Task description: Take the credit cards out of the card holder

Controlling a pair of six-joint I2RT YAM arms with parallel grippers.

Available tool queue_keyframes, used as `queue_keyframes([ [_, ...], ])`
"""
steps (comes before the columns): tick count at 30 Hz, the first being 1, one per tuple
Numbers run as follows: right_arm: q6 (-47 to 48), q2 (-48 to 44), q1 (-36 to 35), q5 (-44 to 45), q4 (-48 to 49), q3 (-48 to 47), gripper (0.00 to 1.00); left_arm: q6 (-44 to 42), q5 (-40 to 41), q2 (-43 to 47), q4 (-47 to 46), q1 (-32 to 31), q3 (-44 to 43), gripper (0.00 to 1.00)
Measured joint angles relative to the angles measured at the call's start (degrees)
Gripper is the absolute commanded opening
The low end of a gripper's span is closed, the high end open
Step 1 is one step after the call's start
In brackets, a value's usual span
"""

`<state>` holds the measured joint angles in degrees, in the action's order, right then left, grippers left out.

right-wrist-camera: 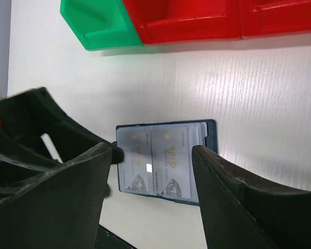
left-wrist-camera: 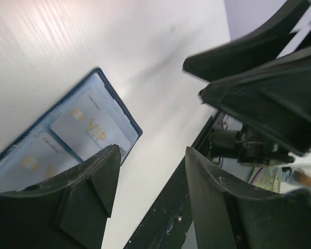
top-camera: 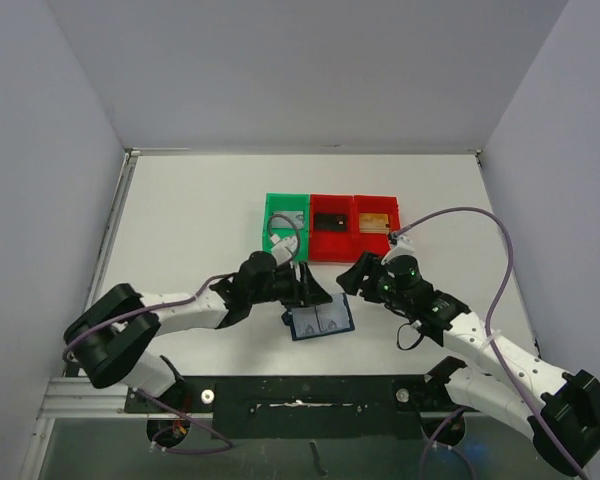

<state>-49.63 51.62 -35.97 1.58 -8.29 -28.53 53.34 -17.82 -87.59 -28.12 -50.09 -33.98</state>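
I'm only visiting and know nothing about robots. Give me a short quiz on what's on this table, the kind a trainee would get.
1. True or false: a black card lies in the red bin beside the green bin.
2. Where is the card holder? A: in the green bin. B: lying open on the table, near the left gripper and the right gripper. C: clamped in the right gripper.
3. Fill in: the silver cards in the card holder carry the word ___.

Key: 1 true; 2 B; 3 VIP.
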Motion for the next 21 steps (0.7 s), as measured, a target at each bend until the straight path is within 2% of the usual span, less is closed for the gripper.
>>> queue_keyframes([
  [6, -4.9, 2.1, 0.0, -1.1, -1.8, -0.8, 0.62, 0.5, -0.1, 12.6, 11.7, 9.3, 0.0, 0.53],
  [8, -5.7, 2.8, 0.0, -1.6, -3.0, -2.1, 0.59, 0.5, 0.0, 14.6, 15.6, 11.2, -0.2, 0.53],
  [11, -5.7, 3.4, 0.0, -1.9, -3.0, -2.6, 0.51, 0.7, -0.2, 14.4, 17.6, 11.1, -0.3, 0.53],
  [16, -2.6, 6.6, 0.1, -1.9, -0.9, -0.6, 0.35, 3.1, -0.3, 11.3, 11.1, 9.2, 3.6, 0.53],
  [21, -0.9, 8.6, 0.3, -2.7, -1.8, 0.0, 0.34, 4.7, 1.4, 8.9, 9.9, 6.5, 4.7, 0.5],
])
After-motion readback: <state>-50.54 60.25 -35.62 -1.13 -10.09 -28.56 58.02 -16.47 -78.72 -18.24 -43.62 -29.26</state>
